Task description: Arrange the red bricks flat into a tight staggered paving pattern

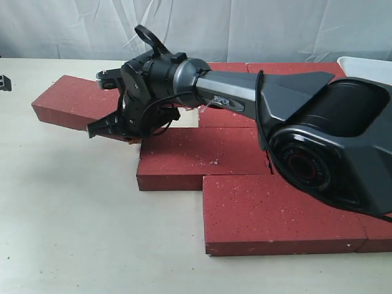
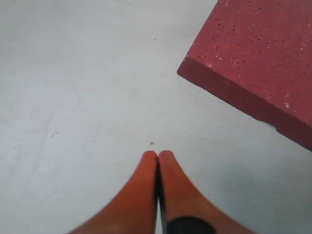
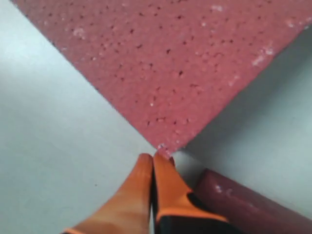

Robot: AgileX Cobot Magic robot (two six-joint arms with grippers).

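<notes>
The right hand (image 3: 153, 157), its orange fingers (image 3: 134, 195) pressed together with nothing between them, sets its tips at a corner of the leftmost brick (image 1: 73, 98) and appears to touch it. In the exterior view its black-and-grey arm (image 1: 245, 92) reaches in from the right across the red bricks to that corner.

The leftmost brick lies flat on the pale desk (image 1: 73, 233), turned slightly askew to the others. Just beside the corner at the fingertips lies a second brick (image 1: 202, 158), flat, to the right of the leftmost brick and nearer the camera. A third brick (image 1: 282, 211) lies farther right and nearer again, its long edge against the second in a stepped line. Beyond the arm, a back row of bricks (image 1: 294, 67) runs to the right of the leftmost brick, partly hidden, with a small patch of bare desk showing between that row and the second brick. A white tray (image 1: 367, 64) sits well to the right of the leftmost brick, at the far side of the desk.

The left hand (image 2: 158, 153) is also pressed together and empty, over bare desk near one brick's corner (image 2: 263, 48). Whether that is the leftmost brick cannot be told.
</notes>
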